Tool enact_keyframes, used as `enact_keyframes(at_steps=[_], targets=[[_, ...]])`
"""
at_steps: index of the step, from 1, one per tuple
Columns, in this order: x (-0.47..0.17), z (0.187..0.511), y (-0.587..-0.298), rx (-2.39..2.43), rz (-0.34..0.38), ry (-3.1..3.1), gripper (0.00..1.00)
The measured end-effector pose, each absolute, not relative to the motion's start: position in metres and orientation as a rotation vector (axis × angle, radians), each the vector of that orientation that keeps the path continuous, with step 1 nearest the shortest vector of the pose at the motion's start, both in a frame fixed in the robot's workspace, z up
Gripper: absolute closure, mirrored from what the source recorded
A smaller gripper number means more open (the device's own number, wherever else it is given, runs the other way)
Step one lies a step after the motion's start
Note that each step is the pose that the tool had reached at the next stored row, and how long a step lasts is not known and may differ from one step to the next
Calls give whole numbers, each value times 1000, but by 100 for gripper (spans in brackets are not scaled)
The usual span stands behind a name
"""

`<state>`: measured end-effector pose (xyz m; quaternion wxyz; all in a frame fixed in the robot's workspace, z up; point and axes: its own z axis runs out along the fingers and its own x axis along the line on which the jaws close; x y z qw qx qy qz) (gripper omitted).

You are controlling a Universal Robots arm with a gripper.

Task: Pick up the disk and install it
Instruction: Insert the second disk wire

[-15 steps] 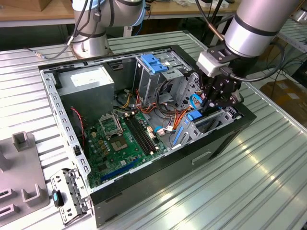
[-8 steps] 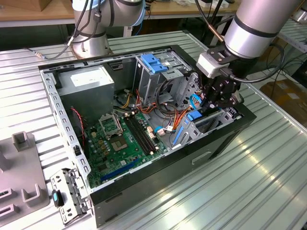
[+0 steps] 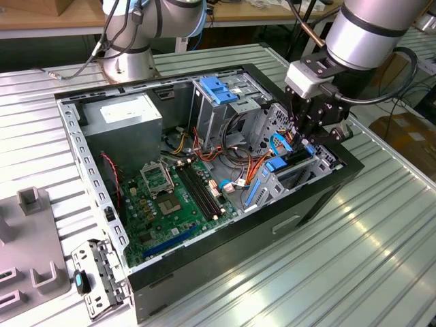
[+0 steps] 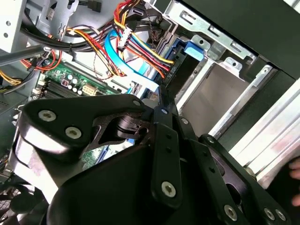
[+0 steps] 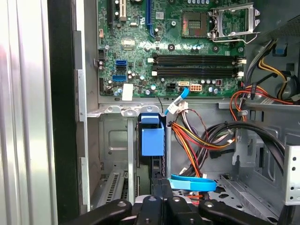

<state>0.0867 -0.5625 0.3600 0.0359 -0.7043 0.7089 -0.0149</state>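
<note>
The disk [image 3: 291, 161] is a dark flat slab with blue plastic rails. It stands on edge in the open metal bay at the case's corner on the exterior view's right. My gripper [image 3: 302, 139] reaches down from above and is shut on the disk's upper edge. In the first wrist view the disk's blue rail [image 5: 152, 137] points away from the gripper [image 5: 161, 186] into the bay. In the second wrist view the black fingers [image 4: 161, 140] meet on the dark disk [image 4: 182, 70], whose blue tab sits at the bay's mouth.
The open computer case [image 3: 320, 197] lies on a ribbed metal table. Inside are a green motherboard [image 3: 170, 197], a grey power-supply box [image 3: 129, 116], a metal cage with a blue top [image 3: 221, 92] and loose cables [image 5: 206, 140]. A blue flat cable [image 5: 192, 183] lies beside the gripper.
</note>
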Motion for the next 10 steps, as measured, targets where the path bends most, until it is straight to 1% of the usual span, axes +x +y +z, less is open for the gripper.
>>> enact_keyframes(at_steps=[1,10], targets=[[87,360,-562,-2163,-46,2177,89],[87,360,-562,-2160,-52,2174,89]])
